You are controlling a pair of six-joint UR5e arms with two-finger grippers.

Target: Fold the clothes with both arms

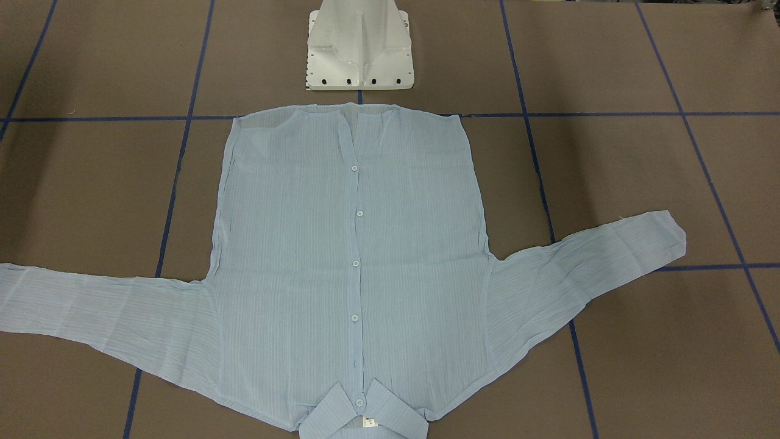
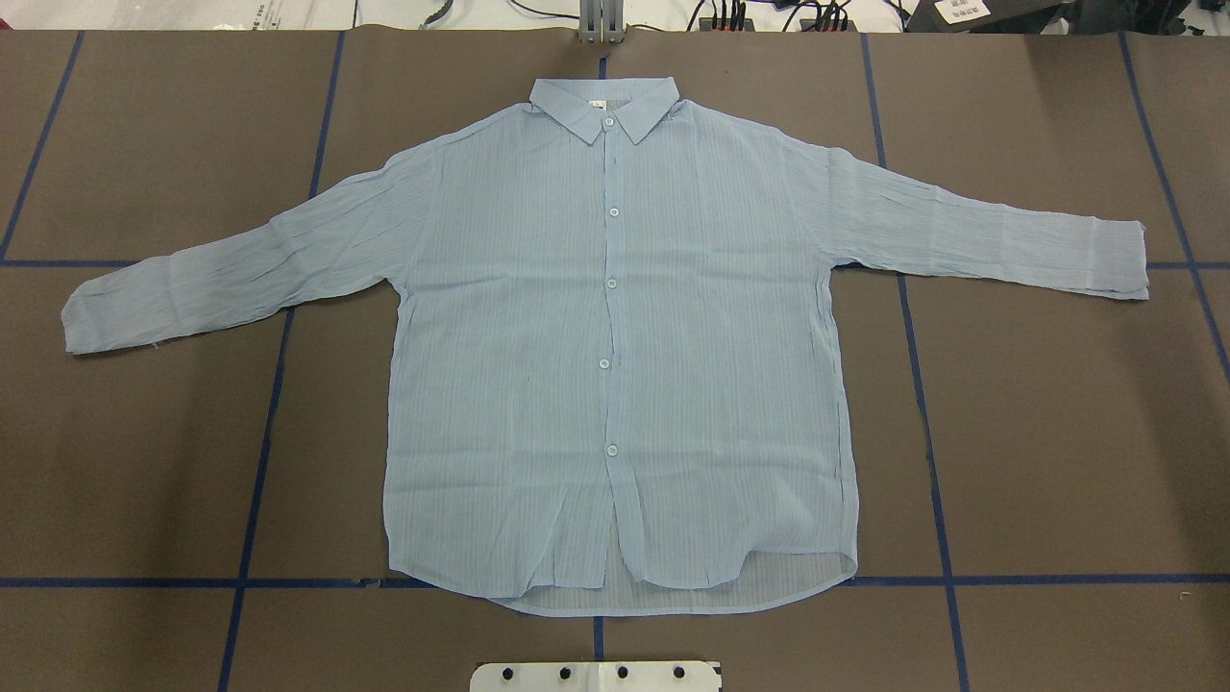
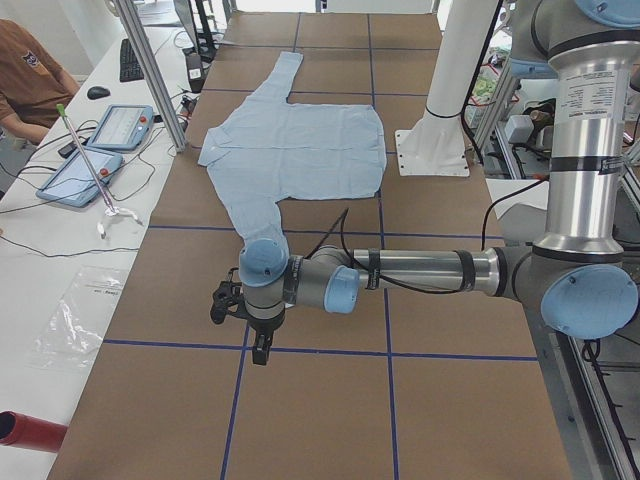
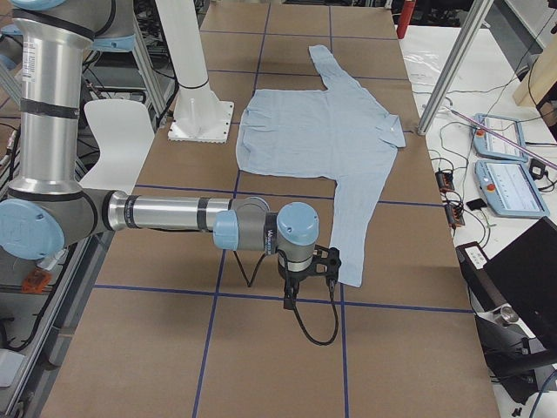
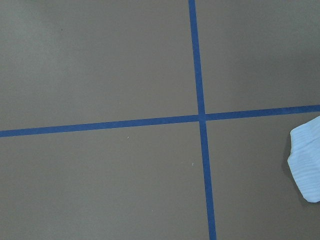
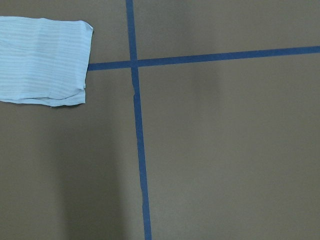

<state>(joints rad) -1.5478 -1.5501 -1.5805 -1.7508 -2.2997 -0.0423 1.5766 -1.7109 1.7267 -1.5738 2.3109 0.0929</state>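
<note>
A brown table [image 2: 1057, 432] crossed by blue tape lines [image 2: 924, 384] holds a light-blue shirt [image 2: 615, 365]. It lies flat at the centre, front up and buttoned, sleeves [image 2: 221, 269] stretched sideways. Nothing is folded yet (the whole job looks to be ahead). The left arm [image 3: 430, 270] and right arm [image 4: 165, 213] hang low beyond the cuffs. The left gripper [image 3: 260, 352] and right gripper [image 4: 290, 300] each have their fingers parted.

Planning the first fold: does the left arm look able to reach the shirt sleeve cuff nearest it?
Probably yes: the left gripper hangs just past that sleeve cuff, and nothing lies between them.
</note>
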